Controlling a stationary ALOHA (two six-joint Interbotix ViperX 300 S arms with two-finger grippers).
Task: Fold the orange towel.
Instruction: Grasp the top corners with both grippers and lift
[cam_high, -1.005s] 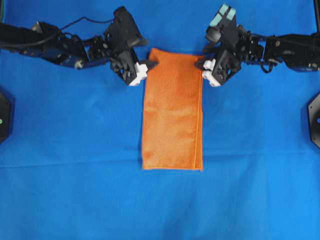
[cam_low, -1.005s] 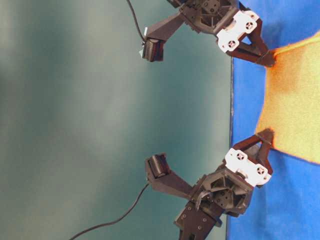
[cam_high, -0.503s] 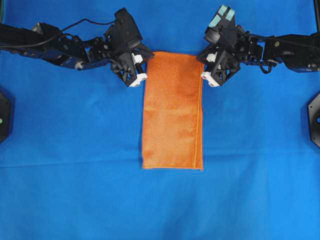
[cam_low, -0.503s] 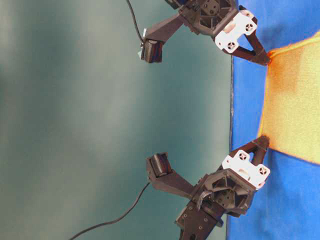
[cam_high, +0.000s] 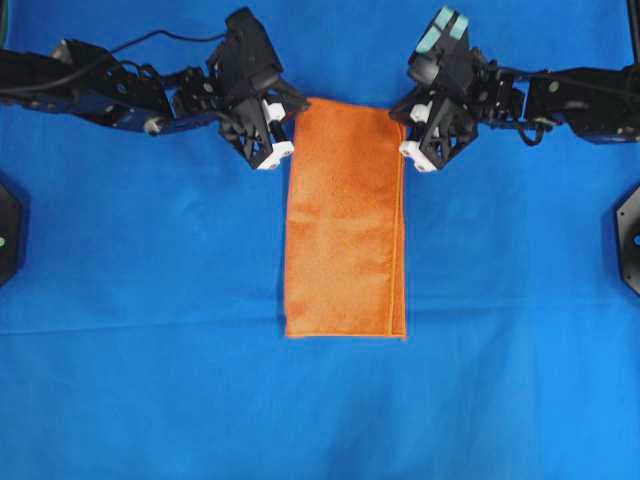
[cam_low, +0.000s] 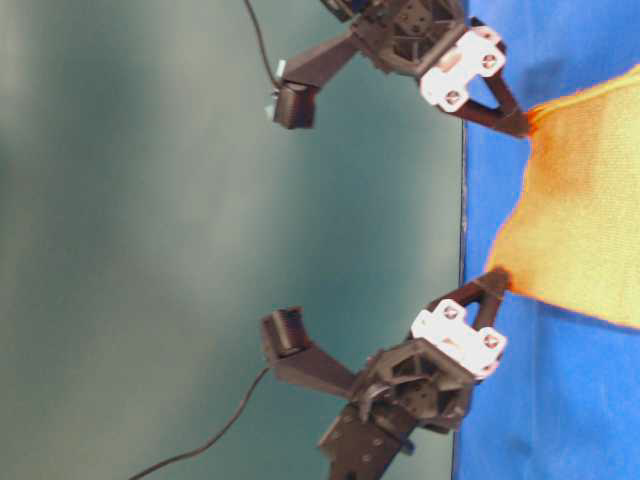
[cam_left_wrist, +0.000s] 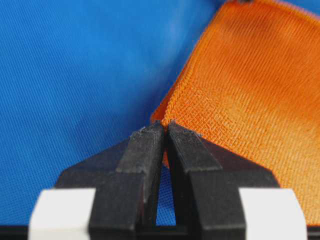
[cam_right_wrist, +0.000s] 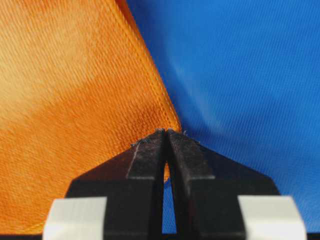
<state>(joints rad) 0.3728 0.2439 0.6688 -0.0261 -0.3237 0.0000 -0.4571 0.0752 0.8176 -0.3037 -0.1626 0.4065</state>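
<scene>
On the blue table covering (cam_high: 150, 300), the orange towel (cam_high: 345, 220) is being kept as a long folded rectangle, near end lying flat. At its far end, one corner is being pinched by the left gripper (cam_high: 288, 125), fingertips clamped together on the hem. The opposite far corner is being pinched likewise by the right gripper (cam_high: 398, 122). From table level, both corners are being held just clear of the covering, with the far edge stretched between the two grippers.
</scene>
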